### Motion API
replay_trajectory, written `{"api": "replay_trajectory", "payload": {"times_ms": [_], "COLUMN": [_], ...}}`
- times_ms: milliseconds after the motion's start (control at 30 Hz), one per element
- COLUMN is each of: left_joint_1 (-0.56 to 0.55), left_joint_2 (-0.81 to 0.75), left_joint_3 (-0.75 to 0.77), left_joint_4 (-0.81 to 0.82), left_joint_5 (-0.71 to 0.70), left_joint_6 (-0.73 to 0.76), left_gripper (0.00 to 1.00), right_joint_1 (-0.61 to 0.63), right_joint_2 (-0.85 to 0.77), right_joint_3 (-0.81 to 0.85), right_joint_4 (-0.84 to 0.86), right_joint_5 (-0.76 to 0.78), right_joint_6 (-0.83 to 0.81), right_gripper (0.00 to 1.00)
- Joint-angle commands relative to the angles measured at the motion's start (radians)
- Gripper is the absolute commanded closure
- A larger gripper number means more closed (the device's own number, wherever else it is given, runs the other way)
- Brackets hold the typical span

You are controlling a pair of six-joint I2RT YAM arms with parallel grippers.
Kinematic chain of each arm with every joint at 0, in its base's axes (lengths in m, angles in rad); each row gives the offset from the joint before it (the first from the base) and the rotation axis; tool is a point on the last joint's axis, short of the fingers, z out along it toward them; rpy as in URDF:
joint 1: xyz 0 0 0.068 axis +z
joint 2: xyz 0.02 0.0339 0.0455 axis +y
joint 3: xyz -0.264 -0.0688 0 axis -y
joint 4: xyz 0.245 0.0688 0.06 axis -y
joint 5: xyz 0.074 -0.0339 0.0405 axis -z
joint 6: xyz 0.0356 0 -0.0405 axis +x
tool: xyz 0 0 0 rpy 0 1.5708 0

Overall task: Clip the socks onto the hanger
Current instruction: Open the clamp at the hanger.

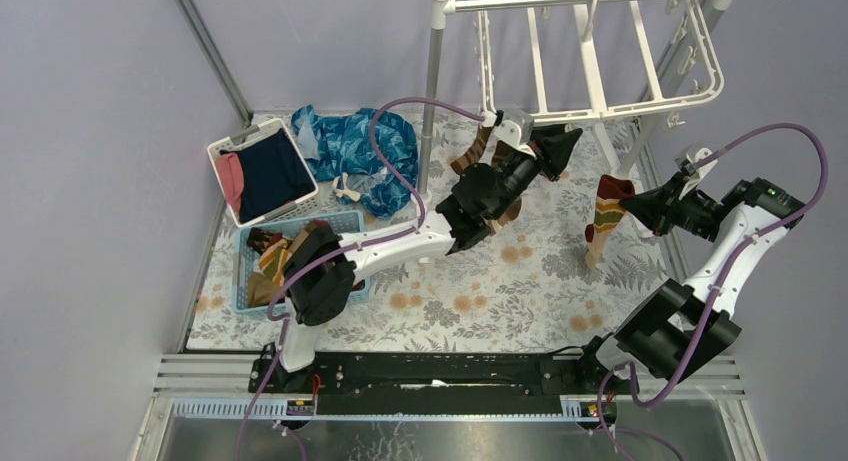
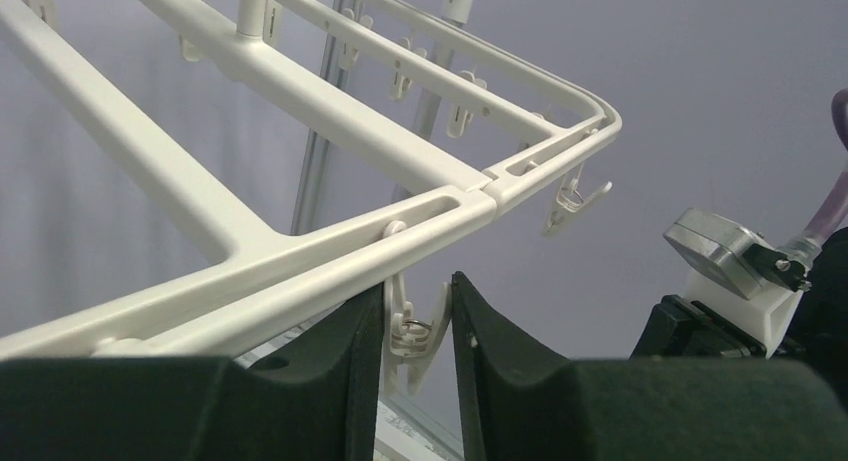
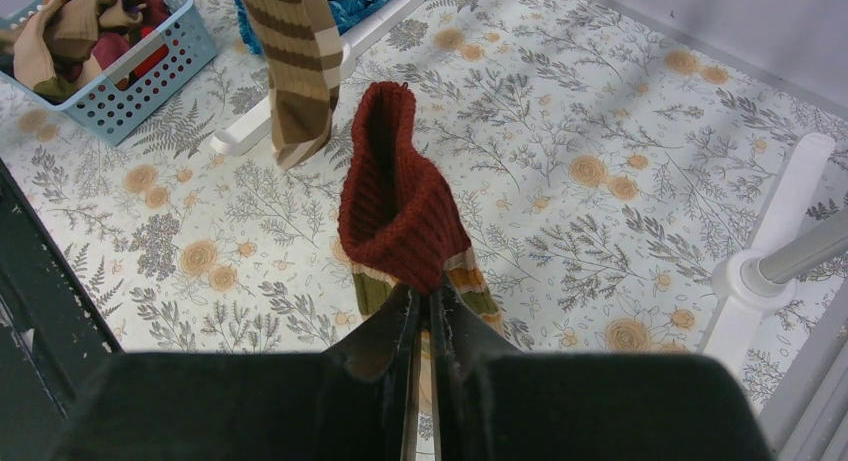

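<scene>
Pinches a sock [image 3: 395, 191] by its red cuff in the right gripper [image 3: 425, 293], fingers pressed together on the knit. Hangs it below that gripper with its long axis upright, cuff up, banded foot down toward the desk [image 3: 600, 101], apart from the hanger [image 2: 330, 111]. Brackets with the left gripper [image 2: 417, 301] one clip [image 2: 410, 326] dangling under the hanger's near bar, fingers closing in on both its wings. Keeps the frame near level just above that gripper, with a free corner clip up to its right. Shows a striped sock [image 3: 290, 71] hanging upright ahead-left of the right gripper, with open desk between the two socks.
</scene>
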Motion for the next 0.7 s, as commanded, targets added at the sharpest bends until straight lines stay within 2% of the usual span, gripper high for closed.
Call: {"api": "replay_trajectory", "payload": {"times_ms": [0,233,367,667], "left_joint_1": [0.015,0.030,0.033,0.044], "left_joint_2": [-0.042,-0.052,-0.057,-0.083], "left_joint_3": [0.015,0.010,0.004,-0.035], "left_joint_4": [-0.027,-0.042,-0.043,-0.020], "left_joint_5": [0.018,0.045,0.049,0.071], "left_joint_6": [-0.053,-0.121,-0.147,-0.199], "left_gripper": [0.71,0.75,0.81,0.84], "right_joint_1": [-0.004,-0.004,0.013,0.223], "right_joint_2": [0.000,-0.005,-0.001,-0.014], "right_joint_3": [-0.003,-0.002,0.005,0.046], "right_joint_4": [-0.024,-0.025,-0.026,-0.014], "right_joint_5": [-0.025,-0.032,-0.073,-0.062], "right_joint_6": [-0.020,-0.018,0.009,0.050], "right_gripper": [0.92,0.92,0.92,0.93]}}
